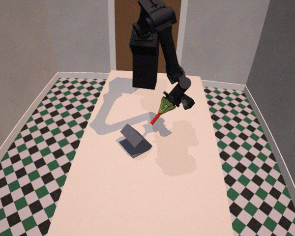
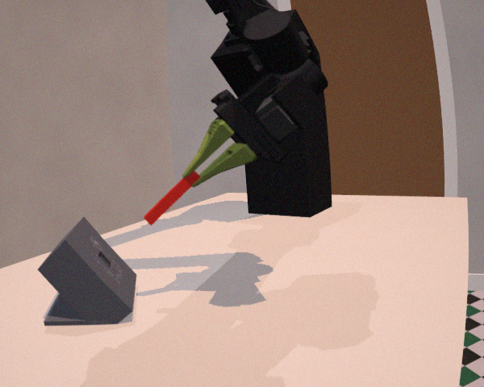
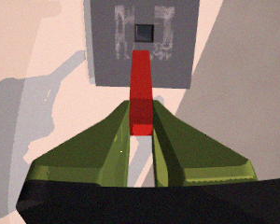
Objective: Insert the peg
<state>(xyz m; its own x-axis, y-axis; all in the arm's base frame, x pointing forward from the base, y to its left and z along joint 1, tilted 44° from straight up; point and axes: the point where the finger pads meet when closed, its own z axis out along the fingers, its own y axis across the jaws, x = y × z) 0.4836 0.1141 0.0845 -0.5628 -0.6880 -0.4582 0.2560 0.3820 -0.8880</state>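
Note:
My gripper (image 1: 160, 112) (image 2: 190, 177) (image 3: 141, 110), with green fingers, is shut on the red peg (image 1: 155, 118) (image 2: 169, 200) (image 3: 140, 88) at its back end. The peg is held in the air, slanting down toward the grey sloped panel (image 1: 131, 135) (image 2: 81, 266) (image 3: 109, 50). The panel's square hole (image 2: 104, 258) (image 3: 143, 33) faces the peg. In the wrist view the peg's tip lies just below the hole and in line with it. In the exterior view a clear gap separates the tip from the panel.
The panel stands on a dark flat base (image 1: 140, 151) (image 2: 67, 318) on the pale table (image 1: 142, 190). The arm's black base column (image 1: 144, 66) (image 2: 288, 166) stands at the table's far end. A checkered floor (image 1: 28, 157) surrounds the table.

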